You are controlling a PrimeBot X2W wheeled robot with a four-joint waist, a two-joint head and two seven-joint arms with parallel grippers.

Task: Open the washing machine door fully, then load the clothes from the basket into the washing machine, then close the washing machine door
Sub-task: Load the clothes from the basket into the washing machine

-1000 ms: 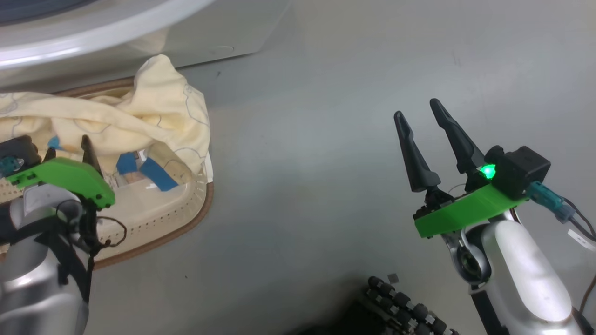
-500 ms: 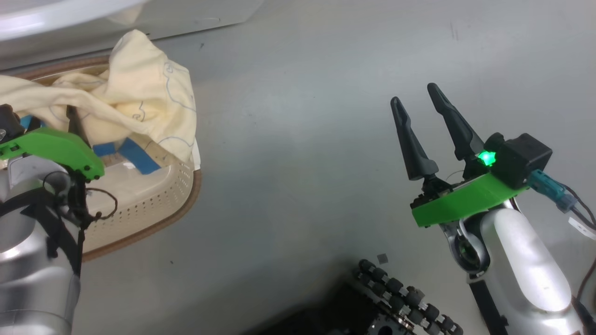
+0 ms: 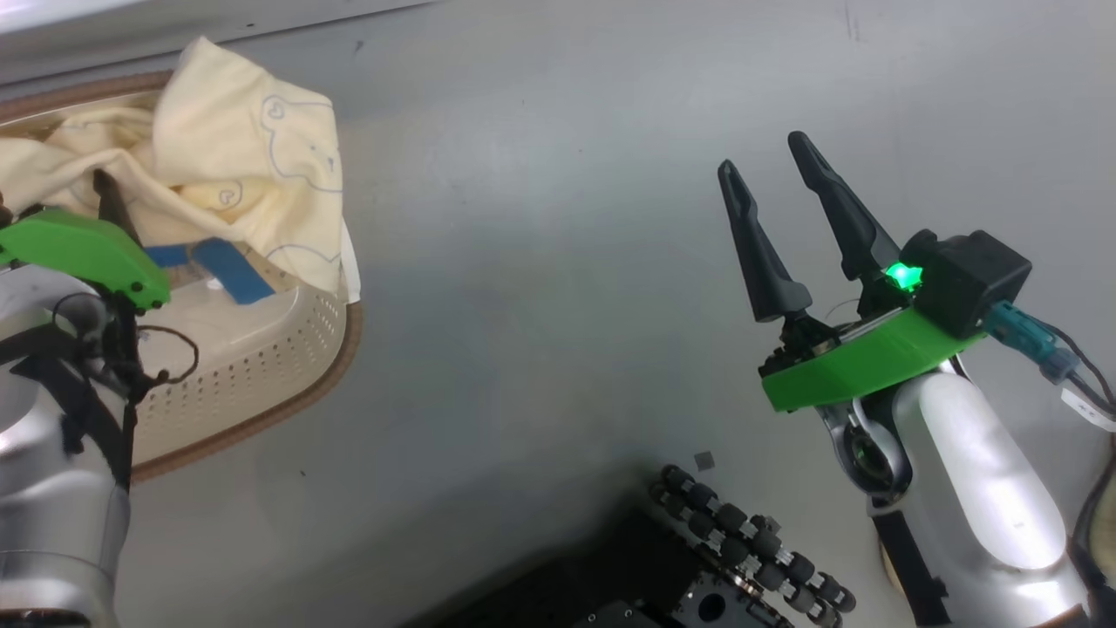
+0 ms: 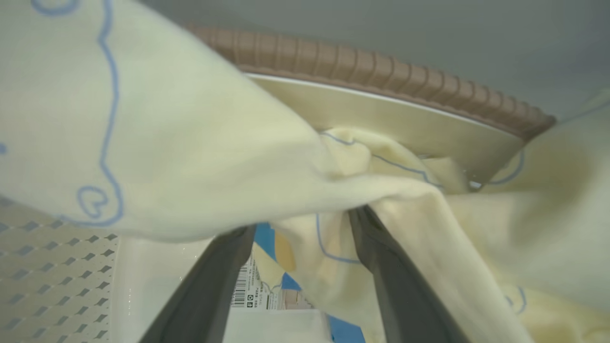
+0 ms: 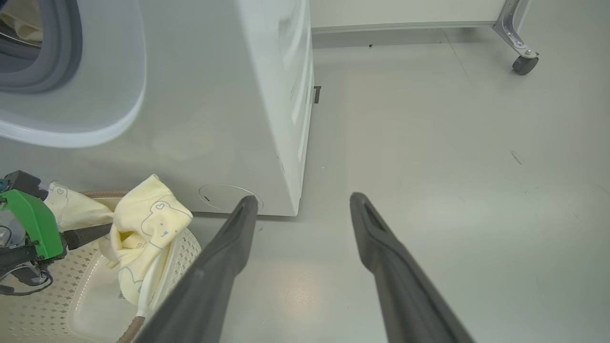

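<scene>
The cream basket with a brown rim sits on the floor at the left. The pale yellow clothes lie heaped in it, with blue patches showing underneath. My left gripper reaches into the basket, open, its fingertips buried under a fold of the clothes. One of its fingers pokes into the fabric. My right gripper hangs open over bare floor to the right, holding nothing. The washing machine stands just behind the basket, its grey-ringed opening uncovered. The washing machine door is out of view.
My dark wheeled base shows at the bottom. Grey floor stretches between basket and right arm. A caster wheel on a metal leg stands far off beside the machine. A label sticker lies in the basket.
The head camera has tilted, so the picture slid up and left. The left gripper sits a little deeper in the clothes and the top fold has shifted. Both grippers stay open.
</scene>
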